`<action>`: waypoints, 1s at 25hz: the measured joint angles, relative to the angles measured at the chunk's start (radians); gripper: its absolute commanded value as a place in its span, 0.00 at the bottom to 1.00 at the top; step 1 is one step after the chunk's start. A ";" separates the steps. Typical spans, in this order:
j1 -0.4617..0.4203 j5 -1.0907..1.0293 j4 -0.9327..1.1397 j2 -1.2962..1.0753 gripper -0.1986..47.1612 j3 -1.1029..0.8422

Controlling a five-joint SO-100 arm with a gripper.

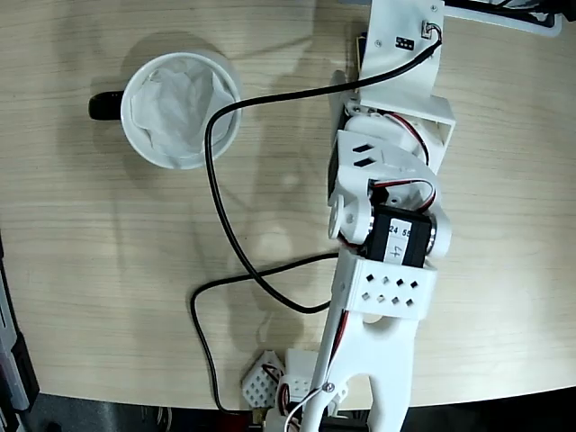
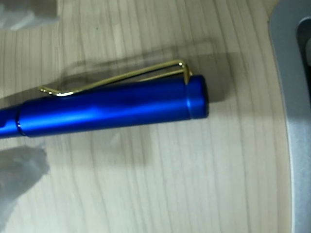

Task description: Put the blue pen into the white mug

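The blue pen [image 2: 112, 108] lies flat on the wooden table and fills the wrist view, its wire clip [image 2: 116, 77] turned upward and its capped end pointing right. My gripper [image 2: 22, 94] is open, with one blurred white finger [image 2: 24, 12] above the pen and the other [image 2: 19, 174] below it, neither touching. In the fixed view the pen is hidden under the arm; the gripper [image 1: 283, 378] sits at the top of the picture. The white mug [image 1: 180, 108] stands upright at the upper left, lined with crumpled paper, its black handle [image 1: 106, 106] pointing left.
A black cable [image 1: 220, 225] loops over the table from the mug's rim down to the front edge. A grey curved edge [image 2: 291, 121] lies just right of the pen's cap. The white arm [image 1: 387, 234] spans the right half of the table.
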 measured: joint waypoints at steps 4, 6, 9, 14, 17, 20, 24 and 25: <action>0.000 0.000 0.000 -0.021 0.41 0.000; 0.000 0.000 -0.012 -0.040 0.40 0.000; 0.000 -0.002 -0.021 -0.055 0.40 -0.005; 0.009 -0.002 -0.037 -0.091 0.40 -0.006; 0.020 -0.002 -0.037 -0.109 0.35 -0.008; 0.015 -0.008 -0.037 -0.121 0.34 -0.009; 0.009 -0.002 -0.037 -0.121 0.31 -0.009; 0.008 -0.002 -0.037 -0.121 0.29 -0.009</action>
